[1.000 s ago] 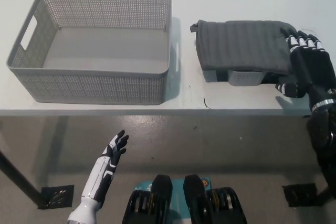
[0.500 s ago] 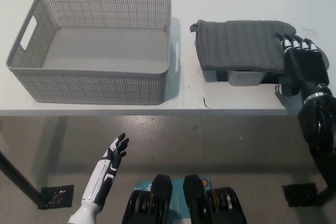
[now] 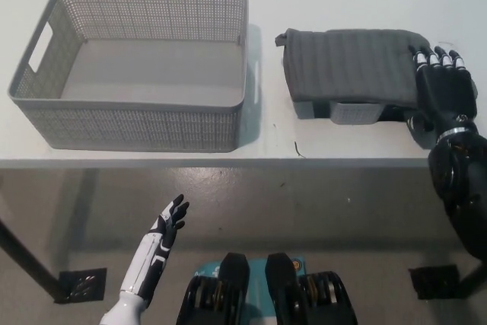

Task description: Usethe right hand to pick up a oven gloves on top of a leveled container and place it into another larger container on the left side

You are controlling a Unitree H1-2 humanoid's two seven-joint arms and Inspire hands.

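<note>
At three o'clock on the table [image 3: 152, 159], your right hand [image 3: 441, 89] rests on the oven glove's [image 3: 350, 62] right end, fingers spread, nothing gripped. The glove drapes the small container [image 3: 346, 112]; the large basket [image 3: 137, 123] at nine o'clock waits, so everything remains. Since the earlier frame, that hand drifted slightly leftward. Your left hand [image 3: 169, 220] hangs open below.

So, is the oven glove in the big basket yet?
No, the oven glove still lies on the small container, right of the large basket, with the right hand at its edge.
</note>
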